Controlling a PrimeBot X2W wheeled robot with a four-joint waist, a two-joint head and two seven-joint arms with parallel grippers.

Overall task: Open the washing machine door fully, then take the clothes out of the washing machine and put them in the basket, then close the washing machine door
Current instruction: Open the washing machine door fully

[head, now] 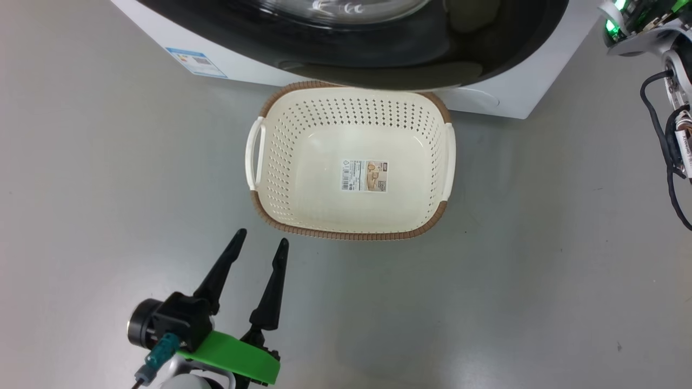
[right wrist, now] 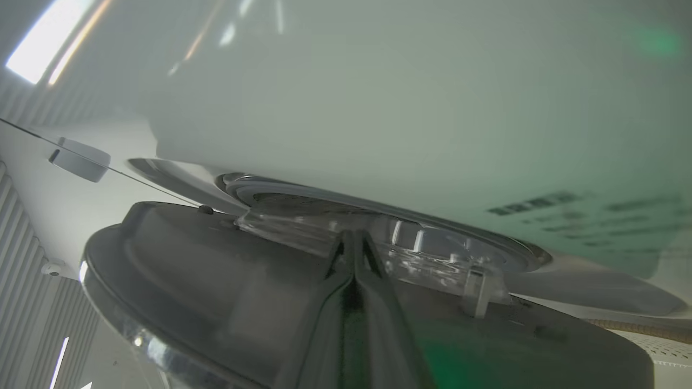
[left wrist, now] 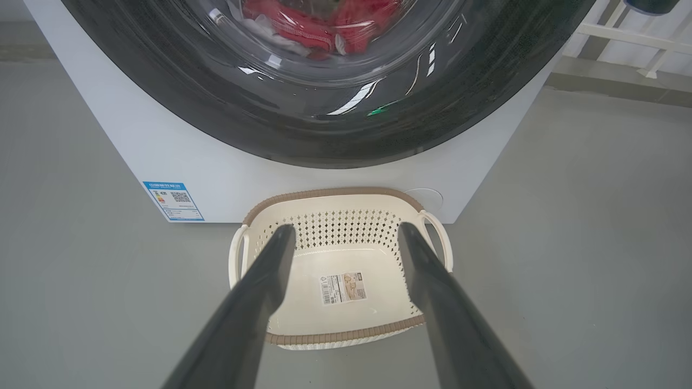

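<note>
The cream basket point(head: 281, 162) with a brown rim stands on the floor, empty but for a paper label, right against the white washing machine point(head: 513, 92). The washing machine door point(head: 378, 59), with its glossy black rim, hangs over the basket's far edge. Behind the door's glass point(left wrist: 303, 135) lie the red clothes point(left wrist: 313, 27). My left gripper point(head: 262, 237) is open and empty, short of the basket's near rim point(left wrist: 335, 337). My right gripper point(right wrist: 354, 235) is shut, its tips at the clear glass bowl on the door's inner side point(right wrist: 216, 281), between door and machine front point(right wrist: 378, 108).
A blue label point(head: 195, 62) sits low on the machine's left front. My right arm with dangling black cables point(head: 670, 140) is at the far right beside the machine. Grey floor surrounds the basket. A white railing point(left wrist: 621, 32) stands to the machine's right.
</note>
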